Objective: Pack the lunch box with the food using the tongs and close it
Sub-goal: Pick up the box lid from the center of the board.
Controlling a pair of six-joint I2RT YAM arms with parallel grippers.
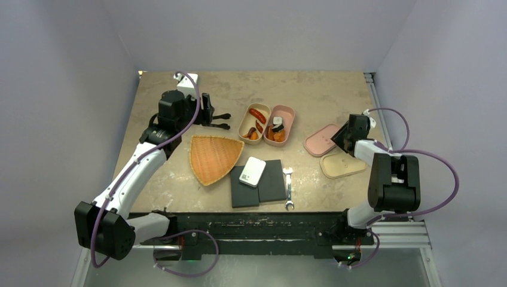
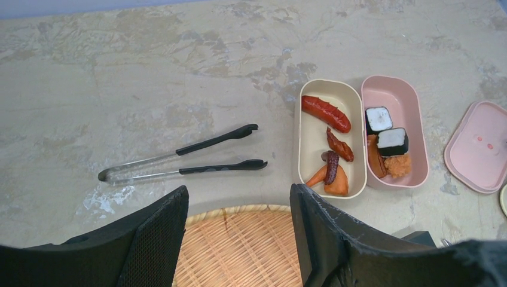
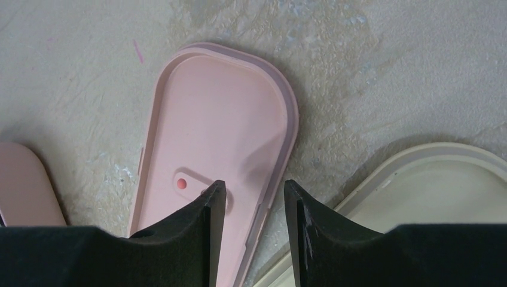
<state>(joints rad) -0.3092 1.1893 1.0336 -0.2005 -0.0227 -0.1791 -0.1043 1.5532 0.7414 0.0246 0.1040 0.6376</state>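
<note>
The tongs lie flat on the table left of the lunch box, black tips toward it. The lunch box is two open tubs: a cream one and a pink one. The food sits inside them: a red sausage, orange and brown pieces, two black-and-white rolls. My left gripper hovers open high above the tongs and holds nothing. My right gripper stands open astride the right rim of the pink lid, one finger over the lid, one outside it.
A woven basket lies near the left arm. A cream lid lies just right of the pink lid. Two black pads with a white block and a silver wrench sit toward the near edge.
</note>
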